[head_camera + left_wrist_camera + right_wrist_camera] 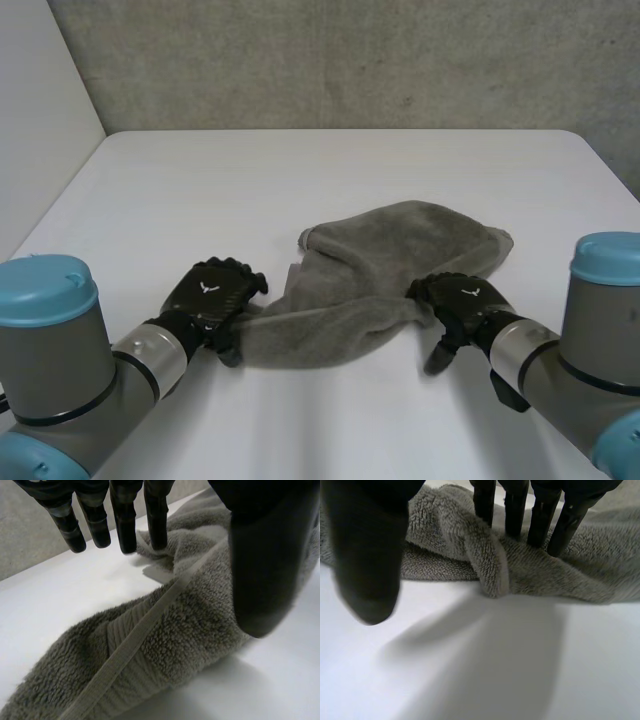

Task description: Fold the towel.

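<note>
The thick grey terry towel (400,265) lies rumpled in the lower middle of the frame on the smooth white table (300,170). It is bunched, with no clean fold, so the folding seems barely begun. Its looped pile carries a flat woven hem band. The left hand (212,295) sits at the towel's left end, fingers (125,525) straight, thumb apart, gripping nothing. The right hand (462,300) rests straight fingers (512,510) on the near edge, thumb clear.

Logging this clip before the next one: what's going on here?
A two-armed robot is working on a grey towel that lies rumpled on the white table, not yet neatly folded. The left hand is at its near left end, the right hand at its near right edge. Both hands have straight fingers at the cloth, thumbs apart, so neither pinches it.
</note>
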Controlling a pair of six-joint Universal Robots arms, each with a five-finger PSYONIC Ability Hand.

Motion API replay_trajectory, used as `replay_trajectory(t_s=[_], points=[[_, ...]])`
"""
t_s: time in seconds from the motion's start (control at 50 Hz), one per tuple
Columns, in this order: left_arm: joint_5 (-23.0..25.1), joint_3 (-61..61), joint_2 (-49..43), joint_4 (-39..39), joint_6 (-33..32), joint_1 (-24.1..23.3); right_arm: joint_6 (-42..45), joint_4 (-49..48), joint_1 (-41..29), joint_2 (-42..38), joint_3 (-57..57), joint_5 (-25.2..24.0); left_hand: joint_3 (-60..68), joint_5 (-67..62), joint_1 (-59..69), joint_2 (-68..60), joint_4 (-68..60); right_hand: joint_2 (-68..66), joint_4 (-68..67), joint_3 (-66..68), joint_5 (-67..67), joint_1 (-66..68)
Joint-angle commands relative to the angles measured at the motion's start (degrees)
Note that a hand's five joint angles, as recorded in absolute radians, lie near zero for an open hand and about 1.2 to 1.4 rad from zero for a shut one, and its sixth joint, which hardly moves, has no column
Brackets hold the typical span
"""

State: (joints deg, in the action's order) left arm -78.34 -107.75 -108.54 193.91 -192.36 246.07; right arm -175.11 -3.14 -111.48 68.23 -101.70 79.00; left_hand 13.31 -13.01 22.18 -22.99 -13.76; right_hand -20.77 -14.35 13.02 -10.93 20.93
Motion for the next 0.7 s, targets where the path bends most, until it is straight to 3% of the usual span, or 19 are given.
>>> replay_trajectory(t_s=[0.02, 0.08, 0.12, 0.14, 0.16, 0.3, 0.36, 0.44, 0.5, 0.52, 0.54, 0.56, 0.7], points=[[-0.77, 0.7, -1.15, -0.2, 0.14, -0.15, -4.01, -4.33, -0.23, -5.82, 4.23, -0.95, -3.31, -10.93, 11.75, -10.94, 3.76, -15.72, 4.35, -3.02, -15.57, 15.56], [-0.85, 1.14, -1.76, -0.99, 0.05, -0.33, -5.68, -4.95, -0.58, -6.88, 6.16, -1.04, -3.31, -16.28, 17.1, -16.29, 3.76, -23.63, 4.35, -3.02, -23.47, 23.47], [-0.77, 1.4, -2.12, -1.43, 0.05, -0.33, -6.03, -5.03, -1.28, -7.84, 7.65, -1.04, -3.31, -23.04, 23.86, -23.05, 3.76, -46.03, 4.35, -3.02, -45.88, 45.87], [-0.77, 1.58, -2.38, -1.78, 0.05, -0.33, -6.04, -5.03, -1.28, -7.85, 7.65, -1.04, -3.31, -29.87, 30.69, -29.88, 3.76, -46.17, 4.35, -3.02, -46.01, 46.01], [-0.77, 1.58, -2.47, -2.13, -0.03, -0.33, -6.04, -5.12, -1.37, -7.85, 7.83, -0.95, -3.31, -37.26, 38.09, -37.28, 3.76, -57.33, 4.35, -3.02, -57.17, 57.17], [-0.5, 0.97, -1.95, -4.15, -0.04, -0.33, -5.51, -4.77, -1.37, -6.26, 6.77, -2.09, -3.31, -53.29, 54.11, -53.3, 3.76, -59.23, 4.35, -3.02, -59.07, 59.07], [-0.41, 0.88, -1.51, -6.52, -0.04, -0.33, -4.54, -3.89, -0.84, -3.36, 5.19, -4.9, -3.31, -56.99, 57.82, -57.01, 3.76, -59.23, 4.35, -3.02, -59.07, 59.07], [-0.15, 0.79, -0.8, -8.2, 0.05, -0.15, -0.86, -2.05, 0.21, 0.14, 3.26, -8.85, -3.31, -56.99, 57.82, -57.01, 3.76, -59.23, 4.35, -3.02, -59.07, 59.07], [-0.15, 0.7, -0.54, -8.46, 0.05, -0.15, 1.25, -0.21, 1.35, 1.55, 3.0, -9.74, -3.31, -47.43, 48.26, -47.45, 3.76, -59.23, 4.35, -3.02, -59.07, 59.07], [-0.15, 0.79, -0.71, -8.37, -0.03, -0.07, 1.26, -0.2, 1.36, 1.56, 3.0, -9.74, -3.31, -31.11, 31.94, -31.12, 3.76, -59.23, 4.35, -3.02, -59.07, 59.07], [-0.15, 0.79, -0.71, -8.37, -0.04, -0.06, 2.13, 0.76, 1.7, 1.73, 3.0, -9.74, -3.31, -30.95, 31.77, -30.96, 3.76, -59.23, 4.35, -3.02, -59.07, 59.07], [-0.32, 0.87, -0.97, -8.37, -0.04, -0.06, 2.14, 0.77, 1.71, 1.73, 3.0, -9.74, -3.31, -14.29, 15.12, -14.31, 3.76, -59.23, 4.35, -3.02, -59.07, 59.07], [-0.5, 0.35, -1.5, -8.64, -0.04, -0.15, 3.46, 1.65, 2.58, 1.12, 2.73, -10.0, -3.31, -12.61, 13.44, -12.62, 3.76, -59.23, 4.35, -3.02, -59.07, 59.07]])
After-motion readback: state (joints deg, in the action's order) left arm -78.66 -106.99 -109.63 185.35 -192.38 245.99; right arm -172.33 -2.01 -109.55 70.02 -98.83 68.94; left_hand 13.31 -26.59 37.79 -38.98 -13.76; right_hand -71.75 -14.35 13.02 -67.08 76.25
